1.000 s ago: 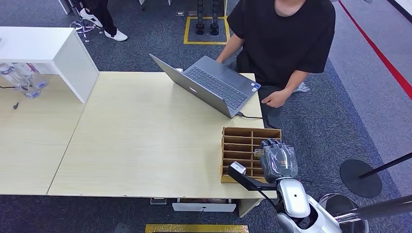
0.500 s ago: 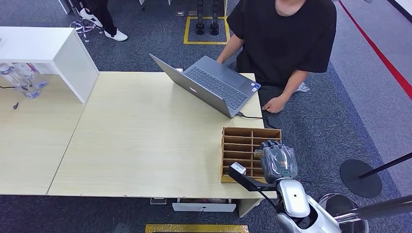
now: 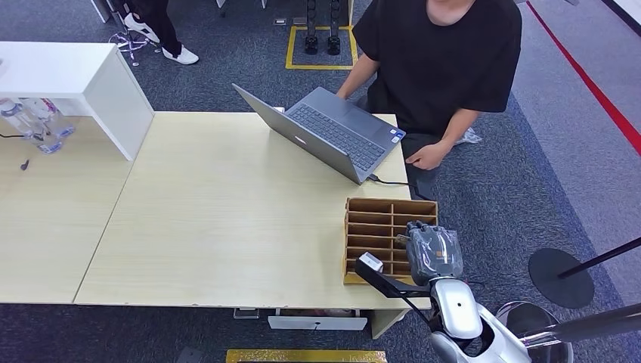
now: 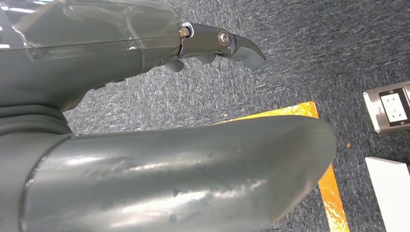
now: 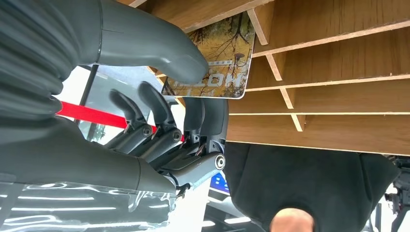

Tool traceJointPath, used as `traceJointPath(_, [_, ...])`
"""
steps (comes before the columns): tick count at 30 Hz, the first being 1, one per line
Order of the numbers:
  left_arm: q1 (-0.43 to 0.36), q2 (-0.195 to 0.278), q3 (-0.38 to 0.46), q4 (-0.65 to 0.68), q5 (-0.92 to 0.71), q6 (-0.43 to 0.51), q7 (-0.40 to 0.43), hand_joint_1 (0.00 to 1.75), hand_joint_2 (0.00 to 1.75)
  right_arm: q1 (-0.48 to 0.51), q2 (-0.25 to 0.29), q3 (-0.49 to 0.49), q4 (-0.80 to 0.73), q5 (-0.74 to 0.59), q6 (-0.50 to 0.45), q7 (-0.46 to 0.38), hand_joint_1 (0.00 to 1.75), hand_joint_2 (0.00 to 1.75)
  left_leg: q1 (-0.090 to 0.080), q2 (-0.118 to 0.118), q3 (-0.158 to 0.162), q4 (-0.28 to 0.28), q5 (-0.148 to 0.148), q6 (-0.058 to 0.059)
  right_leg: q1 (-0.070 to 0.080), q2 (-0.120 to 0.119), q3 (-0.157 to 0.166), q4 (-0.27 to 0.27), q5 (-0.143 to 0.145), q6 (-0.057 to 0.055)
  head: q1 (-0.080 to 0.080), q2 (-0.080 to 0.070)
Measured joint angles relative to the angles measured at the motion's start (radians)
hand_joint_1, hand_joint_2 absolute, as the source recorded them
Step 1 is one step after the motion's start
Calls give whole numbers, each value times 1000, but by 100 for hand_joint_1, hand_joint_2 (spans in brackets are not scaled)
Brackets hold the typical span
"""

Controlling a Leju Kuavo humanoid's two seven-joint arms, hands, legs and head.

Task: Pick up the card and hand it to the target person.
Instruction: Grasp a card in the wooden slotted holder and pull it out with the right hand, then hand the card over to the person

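A: Change: right hand (image 3: 433, 253) drawn slightly back over the wooden rack (image 3: 378, 219).
B: Card (image 5: 218, 58): thin, stiff, slick; pinched at its edge, thumb against fingers (part-slotted). Left hand (image 4: 145, 53) empty, fingers open and extended.

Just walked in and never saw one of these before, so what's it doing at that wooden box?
The robot's right hand is at the wooden slotted organizer on the table corner, pinching a printed card between thumb and fingers, partly out of a slot. A person in black sits by an open laptop. The left hand hangs over carpet.
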Motion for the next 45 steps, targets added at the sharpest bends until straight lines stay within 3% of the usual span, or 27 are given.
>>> traceJointPath(13, [0, 0, 0, 0, 0, 2, 0, 0, 0, 2, -13, -11, -27, 52, -1, 18, 172, 175, 0, 0, 0, 0, 0, 0, 0, 0, 0, 0, 0, 0, 0, 0])
traceJointPath(21, [2, 0, 0, 0, 0, 3, -5, 0, 0, 2, -51, -67, -146, 104, 73, 20, 160, 175, 0, 0, 0, 0, 0, 0, 0, 0, 0, 0, 0, 0, 0, 0])
traceJointPath(30, [3, 0, 0, 0, 0, 3, -6, 0, 0, -4, -84, -134, -307, 152, 125, 11, 164, 175, 0, 0, 0, 0, 0, 0, 0, 0, 0, 0, 0, 0, 0, 0])
traceJointPath(45, [-9, -1, -15, 0, 0, -7, 13, 0, 0, -70, -115, -222, -306, 9, 85, -37, 154, 175, 0, 0, 0, 0, 0, 0, 0, 0, 0, 0, 0, 0, 0, 0])
